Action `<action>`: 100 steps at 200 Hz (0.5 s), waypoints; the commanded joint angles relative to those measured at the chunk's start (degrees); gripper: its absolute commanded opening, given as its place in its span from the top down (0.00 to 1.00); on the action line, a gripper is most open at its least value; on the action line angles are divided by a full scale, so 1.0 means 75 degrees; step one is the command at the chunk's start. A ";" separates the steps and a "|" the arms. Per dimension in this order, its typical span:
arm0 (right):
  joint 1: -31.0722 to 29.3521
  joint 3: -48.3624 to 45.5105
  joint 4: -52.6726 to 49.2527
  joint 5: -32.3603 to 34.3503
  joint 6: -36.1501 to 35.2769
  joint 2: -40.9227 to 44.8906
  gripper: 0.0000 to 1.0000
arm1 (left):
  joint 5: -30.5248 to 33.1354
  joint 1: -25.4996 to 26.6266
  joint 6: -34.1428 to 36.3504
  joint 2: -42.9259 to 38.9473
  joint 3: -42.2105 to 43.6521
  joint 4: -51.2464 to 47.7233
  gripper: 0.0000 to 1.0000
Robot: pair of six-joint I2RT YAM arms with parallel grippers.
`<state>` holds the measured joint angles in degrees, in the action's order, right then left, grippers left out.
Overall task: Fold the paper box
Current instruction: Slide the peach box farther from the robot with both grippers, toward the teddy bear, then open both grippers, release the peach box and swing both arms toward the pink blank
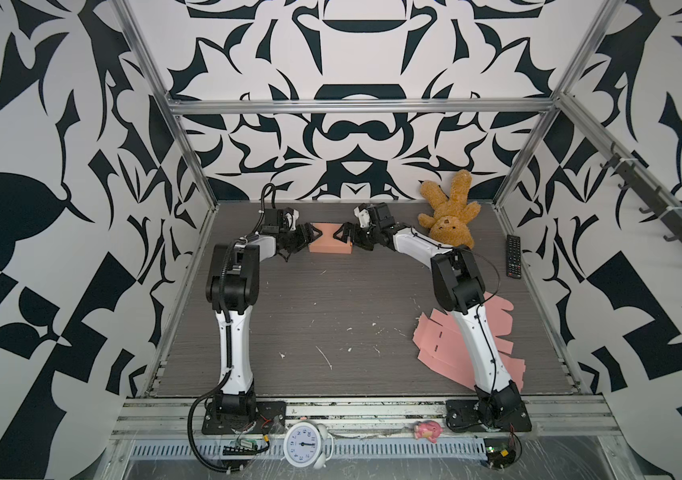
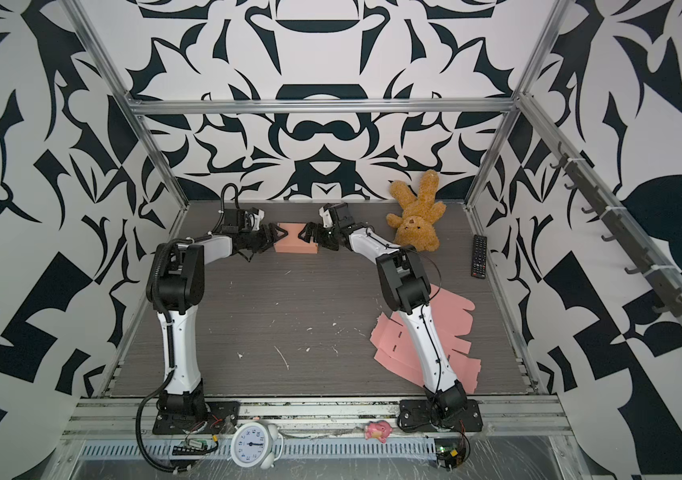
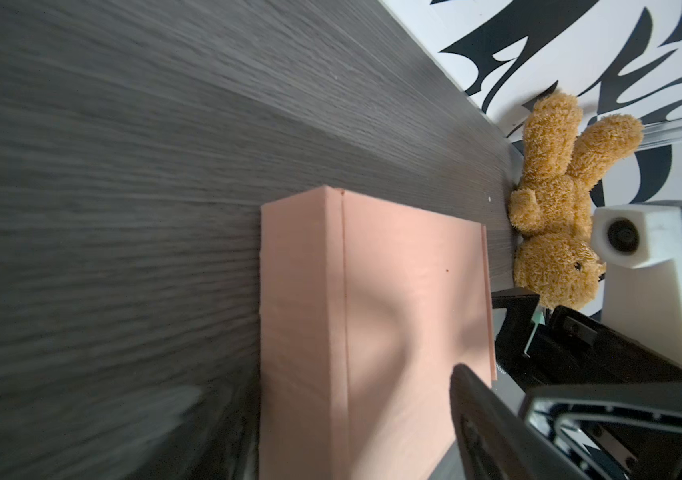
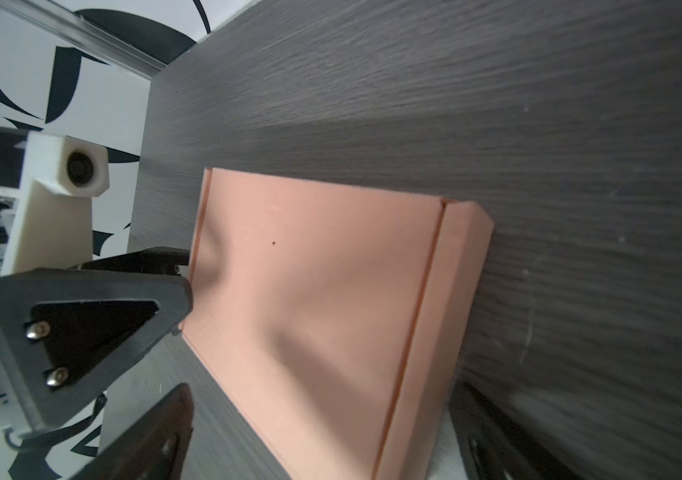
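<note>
The left pincer (image 1: 310, 239) has its jaws apart, straddling the near end of the closed pink box (image 1: 329, 247), which lies flat on the table (image 1: 331, 311) between both pincers. The right pincer (image 1: 345, 237), jaws spread wide, straddles the box's opposite end.

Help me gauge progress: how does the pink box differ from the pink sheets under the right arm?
The folded box stands closed; the flat sheets lie unfolded, slots and tabs showing. The folded box sits far back between the left gripper and right gripper; the flat sheets lie nearer the front, partly under the right arm. Both are pink.
</note>
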<state>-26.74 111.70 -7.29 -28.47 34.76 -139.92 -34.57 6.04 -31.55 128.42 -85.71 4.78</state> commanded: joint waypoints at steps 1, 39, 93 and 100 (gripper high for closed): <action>-0.0020 -0.0238 0.0226 0.0202 -0.0035 0.0609 0.01 | -0.0209 -0.0153 -0.0082 -0.0433 0.0339 0.0012 0.19; -0.0020 -0.0656 0.0254 0.0296 -0.0100 0.1017 0.01 | -0.0269 -0.0235 -0.0101 -0.1088 0.0993 0.0137 0.16; -0.0031 -0.2222 0.0442 0.0621 -0.0304 0.2321 0.01 | -0.0595 -0.0184 -0.0421 -0.2352 0.2343 0.0254 0.12; -0.0041 -0.2532 0.0471 0.0662 -0.0344 0.2544 0.01 | -0.0586 -0.0142 -0.0419 -0.2548 0.2563 0.0245 0.12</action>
<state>-26.72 97.32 -5.76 -25.21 34.02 -128.05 -36.80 4.40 -33.47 114.19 -71.09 5.78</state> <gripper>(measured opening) 0.988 0.886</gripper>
